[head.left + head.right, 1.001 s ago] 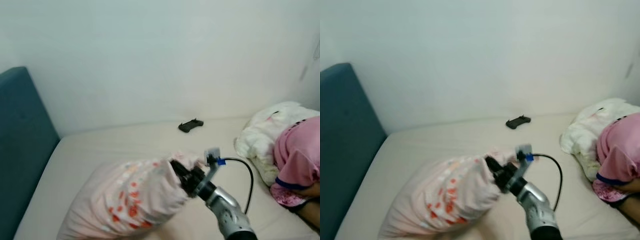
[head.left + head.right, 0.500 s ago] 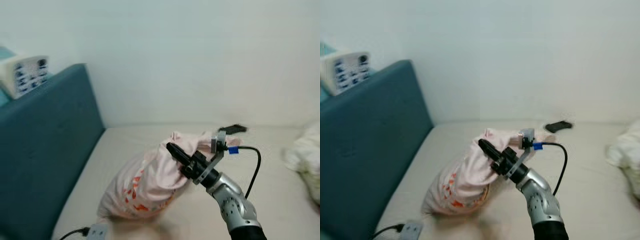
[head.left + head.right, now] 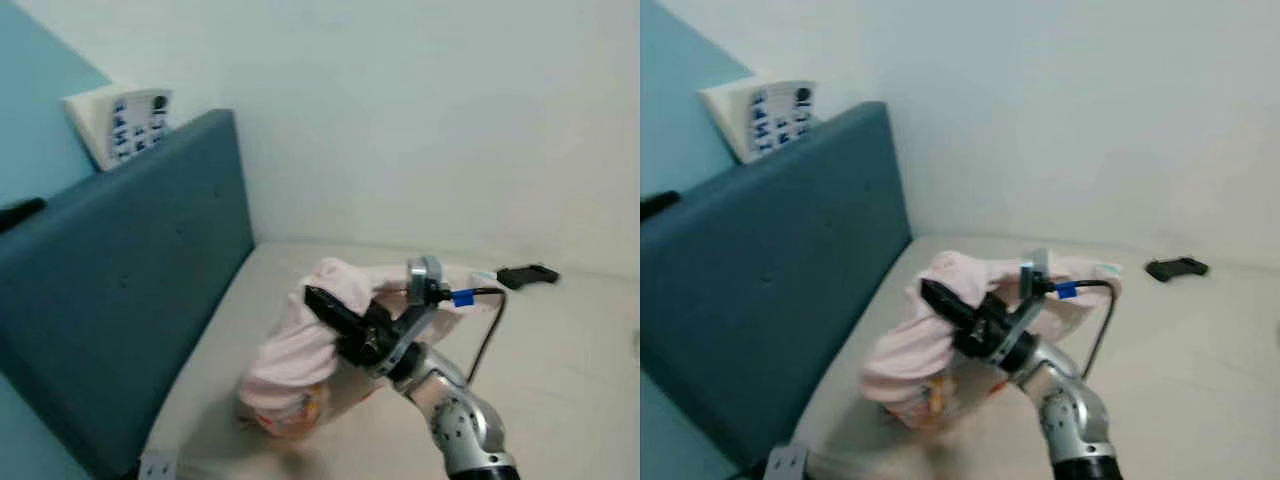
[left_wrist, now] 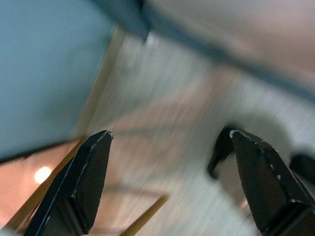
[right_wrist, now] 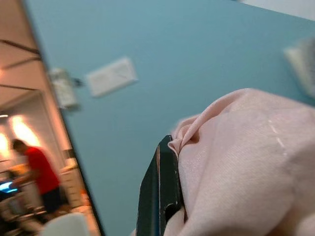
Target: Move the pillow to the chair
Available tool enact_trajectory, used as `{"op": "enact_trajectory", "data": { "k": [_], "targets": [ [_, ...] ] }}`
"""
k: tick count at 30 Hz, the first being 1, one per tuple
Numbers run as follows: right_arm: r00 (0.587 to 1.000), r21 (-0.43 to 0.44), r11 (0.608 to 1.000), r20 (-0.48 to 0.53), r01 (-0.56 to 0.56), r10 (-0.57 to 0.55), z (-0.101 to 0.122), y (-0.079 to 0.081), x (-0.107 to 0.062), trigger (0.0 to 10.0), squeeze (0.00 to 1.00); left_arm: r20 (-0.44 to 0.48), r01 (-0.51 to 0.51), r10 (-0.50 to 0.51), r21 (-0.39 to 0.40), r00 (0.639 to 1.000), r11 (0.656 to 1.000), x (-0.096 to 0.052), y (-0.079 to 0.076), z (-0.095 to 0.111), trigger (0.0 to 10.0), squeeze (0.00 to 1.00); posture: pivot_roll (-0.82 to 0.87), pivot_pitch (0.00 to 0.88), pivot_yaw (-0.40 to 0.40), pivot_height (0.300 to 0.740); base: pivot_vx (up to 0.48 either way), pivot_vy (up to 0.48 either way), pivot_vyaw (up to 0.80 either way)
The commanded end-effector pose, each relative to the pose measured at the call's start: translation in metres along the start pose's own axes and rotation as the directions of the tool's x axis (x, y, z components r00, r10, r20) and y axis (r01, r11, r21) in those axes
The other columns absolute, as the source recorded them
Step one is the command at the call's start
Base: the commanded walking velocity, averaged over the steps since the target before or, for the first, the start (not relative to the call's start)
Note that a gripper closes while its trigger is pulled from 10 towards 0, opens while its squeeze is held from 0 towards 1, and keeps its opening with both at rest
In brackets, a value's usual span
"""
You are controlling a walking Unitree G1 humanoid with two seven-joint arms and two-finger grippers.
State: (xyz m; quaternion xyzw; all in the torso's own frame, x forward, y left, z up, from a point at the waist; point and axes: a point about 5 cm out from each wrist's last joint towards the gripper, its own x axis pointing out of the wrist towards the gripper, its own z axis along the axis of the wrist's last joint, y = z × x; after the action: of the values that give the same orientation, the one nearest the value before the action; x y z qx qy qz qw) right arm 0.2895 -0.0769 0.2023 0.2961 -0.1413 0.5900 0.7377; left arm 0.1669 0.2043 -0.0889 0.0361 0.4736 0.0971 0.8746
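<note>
R gripper (image 3: 335,312) clamped on pillow (image 3: 300,350) above bed (image 3: 560,360); L gripper (image 4: 172,182) fingers apart.

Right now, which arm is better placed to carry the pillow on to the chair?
The right. The right gripper is already shut on the pink pillow, holding it bunched above the bed. The left gripper is open with nothing between its fingers, looking at a blurred floor.

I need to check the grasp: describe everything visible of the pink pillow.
The soft pale pink fabric pillow with orange-red flower print is bunched and drooping, pinched at its upper edge by the right gripper, whose black fingers are shut on a fold. Its lower end hangs above the cream mattress beside the teal upholstered headboard.
</note>
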Motion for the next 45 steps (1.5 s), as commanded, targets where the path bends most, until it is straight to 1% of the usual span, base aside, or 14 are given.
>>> {"op": "enact_trajectory", "data": {
  "k": [1, 3, 9, 14, 17, 18, 19, 21, 22, 25, 30, 33, 35, 45],
  "targets": [
    [0.997, -0.027, 0.999, 0.071, -0.017, 0.019, 0.020, 0.003, 0.004, 10.0, 0.00, -0.033, 0.041, -0.038, 0.084, 0.999, 0.996, -0.002, -0.003, -0.012, 10.0, 0.00, -0.11, 0.004, -0.011, 0.740, 0.000, 0.000, 0.73],
    [0.996, -0.033, 0.999, 0.088, -0.021, 0.024, 0.023, 0.004, 0.005, 10.0, 0.00, -0.045, 0.042, -0.037, 0.110, 0.998, 0.993, -0.003, -0.001, -0.017, 10.0, 0.00, -0.11, 0.005, -0.010, 0.740, 0.000, 0.000, 0.73],
    [0.992, -0.033, 0.998, 0.111, -0.051, 0.054, 0.028, 0.010, 0.008, 10.0, 0.00, -0.094, 0.010, -0.002, 0.085, 0.996, 0.996, -0.006, 0.007, -0.030, 10.0, 0.00, -0.11, 0.007, -0.006, 0.740, 0.000, 0.000, 0.73],
    [0.990, -0.026, 0.997, 0.116, -0.074, 0.077, 0.031, 0.016, 0.013, 10.0, 0.00, -0.116, 0.022, -0.012, 0.090, 0.993, 0.996, -0.007, 0.004, -0.036, 10.0, 0.00, -0.11, 0.012, 0.000, 0.740, 0.000, 0.000, 0.72],
    [0.995, -0.043, 0.998, 0.092, -0.044, 0.048, 0.030, 0.014, 0.014, 10.0, 0.00, -0.116, 0.033, -0.022, 0.095, 0.993, 0.995, -0.007, 0.002, -0.036, 10.0, 0.00, -0.11, 0.012, 0.000, 0.740, 0.000, 0.000, 0.72],
    [0.998, -0.067, 0.997, 0.060, 0.033, -0.029, 0.026, 0.005, 0.014, 10.0, 0.00, -0.114, 0.037, -0.026, 0.103, 0.993, 0.994, -0.007, 0.001, -0.035, 10.0, 0.00, -0.11, 0.012, 0.002, 0.740, 0.000, 0.000, 0.77],
    [0.998, -0.067, 0.997, 0.060, 0.033, -0.029, 0.026, 0.005, 0.014, 10.0, 0.00, -0.114, 0.037, -0.026, 0.103, 0.993, 0.994, -0.007, 0.001, -0.035, 10.0, 0.00, -0.11, 0.012, 0.002, 0.740, 0.000, 0.000, 0.77],
    [0.982, -0.071, 0.979, 0.025, 0.190, -0.189, 0.018, -0.014, 0.008, 10.0, 0.00, -0.112, 0.065, -0.051, 0.122, 0.992, 0.990, -0.006, -0.001, -0.033, 10.0, 0.00, -0.11, 0.013, 0.003, 0.740, 0.000, 0.000, 0.00],
    [0.982, -0.071, 0.979, 0.025, 0.190, -0.189, 0.018, -0.014, 0.008, 10.0, 0.00, -0.112, 0.065, -0.051, 0.122, 0.992, 0.990, -0.006, -0.001, -0.033, 10.0, 0.00, -0.11, 0.013, 0.003, 0.740, 0.000, 0.000, 0.00],
    [0.962, -0.088, 0.959, -0.015, 0.271, -0.273, 0.011, -0.023, 0.004, 10.0, 0.00, -0.105, 0.072, -0.058, 0.133, 0.993, 0.989, -0.006, -0.001, -0.030, 10.0, 0.00, -0.11, 0.013, 0.008, 0.740, 0.000, -0.472, 0.00],
    [0.959, -0.086, 0.956, -0.020, 0.281, -0.283, 0.009, -0.023, 0.004, 10.0, 0.00, -0.108, 0.067, -0.052, 0.136, 0.993, 0.989, -0.005, 0.000, -0.030, 10.0, 0.00, -0.12, 0.015, 0.012, 0.740, 0.000, -0.478, 0.00],
    [0.954, -0.124, 0.950, -0.055, 0.287, -0.296, 0.006, -0.024, 0.003, 10.0, 0.00, -0.124, 0.064, -0.047, 0.139, 0.991, 0.988, -0.006, 0.001, -0.032, 10.0, 0.00, -0.12, 0.015, 0.014, 0.740, 0.000, 0.000, 0.00],
    [0.949, -0.159, 0.945, -0.087, 0.287, -0.303, 0.002, -0.024, 0.001, 10.0, 0.00, -0.137, 0.059, -0.038, 0.151, 0.990, 0.987, -0.006, 0.002, -0.035, 10.0, 0.00, -0.11, 0.016, 0.015, 0.740, 0.000, 0.000, 0.78],
    [0.949, -0.184, 0.945, -0.118, 0.268, -0.292, -0.004, -0.023, 0.002, 10.0, 0.00, -0.151, 0.063, -0.038, 0.161, 0.988, 0.985, -0.007, 0.002, -0.038, 10.0, 0.00, -0.11, 0.017, 0.014, 0.740, 0.000, 0.000, 0.77]
  ]
}}
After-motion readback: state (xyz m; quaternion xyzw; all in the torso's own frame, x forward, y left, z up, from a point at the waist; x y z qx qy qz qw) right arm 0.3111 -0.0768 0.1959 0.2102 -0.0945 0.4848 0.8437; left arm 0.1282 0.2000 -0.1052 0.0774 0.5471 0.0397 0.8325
